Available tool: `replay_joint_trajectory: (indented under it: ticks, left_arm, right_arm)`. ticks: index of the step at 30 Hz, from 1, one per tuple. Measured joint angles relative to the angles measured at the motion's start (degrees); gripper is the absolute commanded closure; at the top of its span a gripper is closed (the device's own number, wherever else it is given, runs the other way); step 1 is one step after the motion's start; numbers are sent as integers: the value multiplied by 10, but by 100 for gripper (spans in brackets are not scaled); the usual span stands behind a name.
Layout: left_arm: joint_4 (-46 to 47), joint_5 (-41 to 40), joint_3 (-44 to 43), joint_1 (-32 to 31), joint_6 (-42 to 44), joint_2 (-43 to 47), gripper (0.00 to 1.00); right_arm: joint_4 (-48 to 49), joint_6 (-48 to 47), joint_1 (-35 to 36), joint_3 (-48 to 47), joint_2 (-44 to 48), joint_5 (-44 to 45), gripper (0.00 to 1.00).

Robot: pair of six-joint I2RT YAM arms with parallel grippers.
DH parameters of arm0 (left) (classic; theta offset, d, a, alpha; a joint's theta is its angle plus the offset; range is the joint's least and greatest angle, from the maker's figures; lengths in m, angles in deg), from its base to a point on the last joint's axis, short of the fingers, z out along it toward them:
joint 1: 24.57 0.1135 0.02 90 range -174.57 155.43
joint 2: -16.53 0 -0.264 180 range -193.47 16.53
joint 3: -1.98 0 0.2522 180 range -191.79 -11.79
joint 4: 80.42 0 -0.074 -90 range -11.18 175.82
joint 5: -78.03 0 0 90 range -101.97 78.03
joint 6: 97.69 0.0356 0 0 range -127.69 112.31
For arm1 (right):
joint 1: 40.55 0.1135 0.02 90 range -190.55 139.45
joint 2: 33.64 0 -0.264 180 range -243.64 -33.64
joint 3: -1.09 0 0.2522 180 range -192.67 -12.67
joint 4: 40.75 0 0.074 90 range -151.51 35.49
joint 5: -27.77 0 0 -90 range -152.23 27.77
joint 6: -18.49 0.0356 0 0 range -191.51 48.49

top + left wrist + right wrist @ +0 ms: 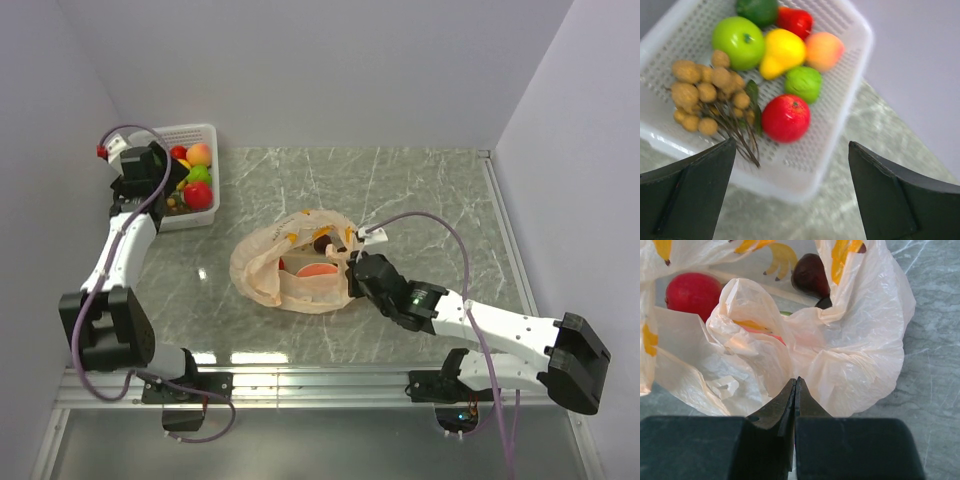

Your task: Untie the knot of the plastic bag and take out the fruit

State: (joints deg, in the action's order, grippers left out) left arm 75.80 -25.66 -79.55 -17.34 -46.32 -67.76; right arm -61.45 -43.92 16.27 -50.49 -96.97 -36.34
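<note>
The plastic bag [285, 270] lies open in the middle of the table; no knot shows. Inside it are a dark purple fruit [810, 275], a red fruit [694, 292] and a red-orange wedge [318, 270]. My right gripper [795, 380] is shut on the bag's near-right edge [850, 365], seen in the top view at the bag's right side [350, 268]. My left gripper [791, 145] is open and empty, hovering over the white basket [805, 175] at the far left [172, 182]. A red apple [785, 118] and a cluster of tan balls [700, 90] lie in the basket.
The basket [208, 132] also holds green apples [738, 41], a yellow pear [781, 51] and a peach-coloured fruit [824, 50]. White walls stand close behind and left of it. A raised rail [505, 230] runs along the table's right edge.
</note>
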Motion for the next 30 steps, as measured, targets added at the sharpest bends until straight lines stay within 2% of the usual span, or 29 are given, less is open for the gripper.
replay_joint_trajectory:
  ticks: [5, 14, 17, 23, 28, 29, 30]
  left_arm:
    - [-24, 49, 44, -46, 2, 110, 3]
    - [-45, 116, 105, -279, -11, 250, 3]
    - [-47, 130, 129, -339, -17, 260, 3]
    - [-47, 131, 165, -425, -31, 251, 14]
    - [-22, 116, 166, -495, -43, 211, 23]
    - [-18, 111, 166, -506, -43, 195, 27]
    - [-17, 105, 164, -515, -43, 179, 38]
  right_arm:
    - [-7, 6, 0, -14, -7, 13, 100]
    - [-26, 30, -2, -23, -10, 52, 100]
    - [-27, 34, -2, -42, -29, 55, 100]
    - [-18, 56, -2, -49, -45, 59, 100]
    - [-8, 70, -2, -15, -26, 66, 100]
    - [-8, 72, -2, -7, -20, 68, 100]
    - [-8, 75, -2, 1, -12, 72, 100]
